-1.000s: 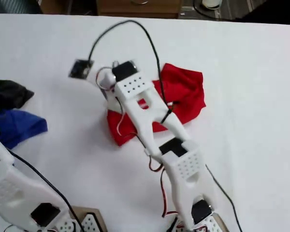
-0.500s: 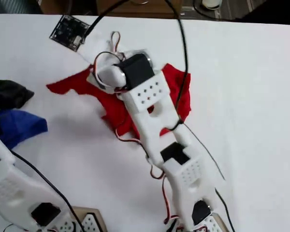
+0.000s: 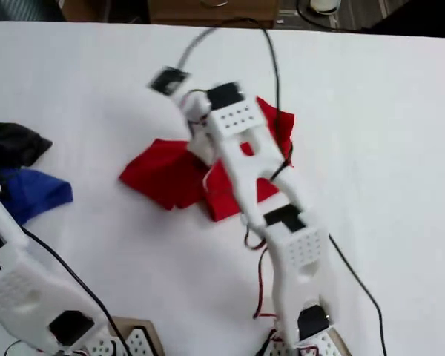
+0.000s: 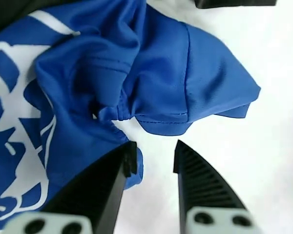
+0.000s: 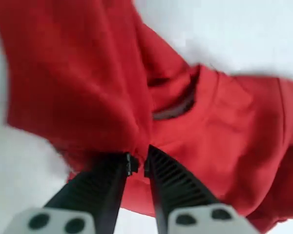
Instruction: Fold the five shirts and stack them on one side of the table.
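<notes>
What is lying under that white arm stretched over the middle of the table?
A crumpled red shirt on the white table. The right arm covers the shirt's middle, so its folds there are hidden.

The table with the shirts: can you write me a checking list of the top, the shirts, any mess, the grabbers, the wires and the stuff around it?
Surface: white table, flat.
Job's things: crumpled red cloth shirt mid-table, unfolded; blue cloth shirt with white print bunched at the left edge; black cloth garment next to it. No stack seen.
Clutter: nothing seen.
Grippers: right gripper shut on a fold of the red shirt; left gripper open, at the blue shirt's edge.
Cables: black cable loops over the arm above the red shirt; red wires near its base.
Surroundings: wooden furniture past the far edge.
</notes>
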